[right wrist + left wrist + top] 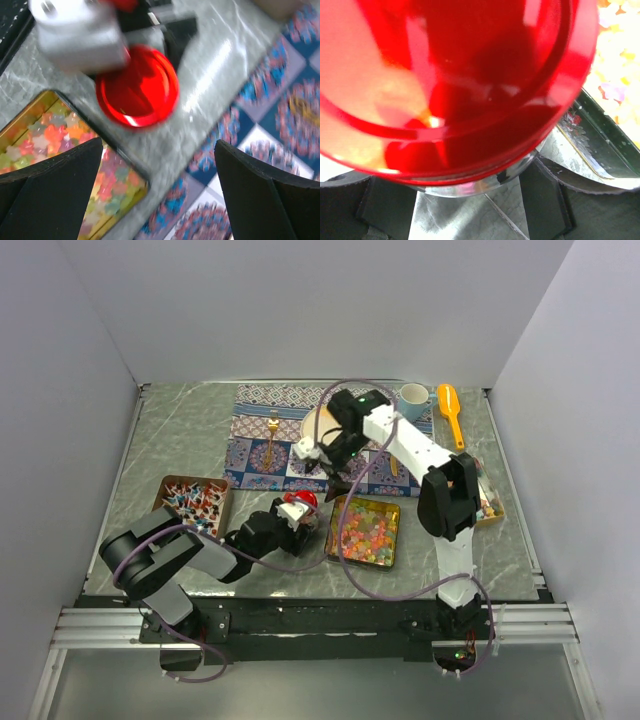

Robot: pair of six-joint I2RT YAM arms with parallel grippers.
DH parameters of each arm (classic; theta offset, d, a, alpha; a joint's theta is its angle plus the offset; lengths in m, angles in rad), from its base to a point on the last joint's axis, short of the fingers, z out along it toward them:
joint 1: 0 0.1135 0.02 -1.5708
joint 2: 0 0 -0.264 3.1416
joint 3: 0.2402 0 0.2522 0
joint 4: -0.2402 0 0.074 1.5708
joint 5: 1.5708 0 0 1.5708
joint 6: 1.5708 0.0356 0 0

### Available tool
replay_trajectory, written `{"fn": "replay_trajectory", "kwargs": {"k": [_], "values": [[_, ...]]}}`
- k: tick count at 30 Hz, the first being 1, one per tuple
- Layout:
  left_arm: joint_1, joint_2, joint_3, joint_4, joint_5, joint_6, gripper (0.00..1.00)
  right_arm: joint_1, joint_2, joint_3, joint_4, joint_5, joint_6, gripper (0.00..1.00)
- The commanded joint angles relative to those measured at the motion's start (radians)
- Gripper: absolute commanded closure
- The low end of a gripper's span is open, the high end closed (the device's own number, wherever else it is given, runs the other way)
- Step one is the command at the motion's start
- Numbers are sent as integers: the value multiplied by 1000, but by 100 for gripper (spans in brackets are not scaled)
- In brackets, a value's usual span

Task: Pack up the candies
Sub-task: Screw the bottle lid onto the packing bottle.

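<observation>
We see the candies (365, 532) lying in a shallow tin (393, 508) near the middle of the table, just right of the red jar (137, 92). The left gripper (298, 512) is clamped on that jar at the tin's left edge; the right gripper (159, 145) hangs above the tin's far left corner, fingers wide apart

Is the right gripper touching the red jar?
Apart. Right wrist view: the jar lies beyond the open right gripper, table showing between it and both fingers.
</observation>
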Motion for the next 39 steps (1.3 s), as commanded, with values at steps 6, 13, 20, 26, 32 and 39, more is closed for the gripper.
{"fn": "replay_trajectory", "kwargs": {"k": [6, 13, 20, 26, 32, 39], "values": [[-11, 34, 31, -41, 48, 9, 99, 89, -2, -46, -120, -17, -96, 0], [-11, 31, 29, -49, 41, 5, 99, 77, -22, -101, -119, 64, -55, 0], [3, 56, 45, -66, -2, -15, 99, 6, -143, -266, -119, 117, -4, 1], [8, 56, 46, -67, -3, -21, 99, -52, -264, -345, -119, 121, 85, 1], [8, 57, 46, -69, 31, -6, 99, -94, -216, -211, -88, 64, 102, 1], [8, 48, 43, -69, 44, 2, 99, -23, -45, 36, -117, -2, -57, 0]]}}
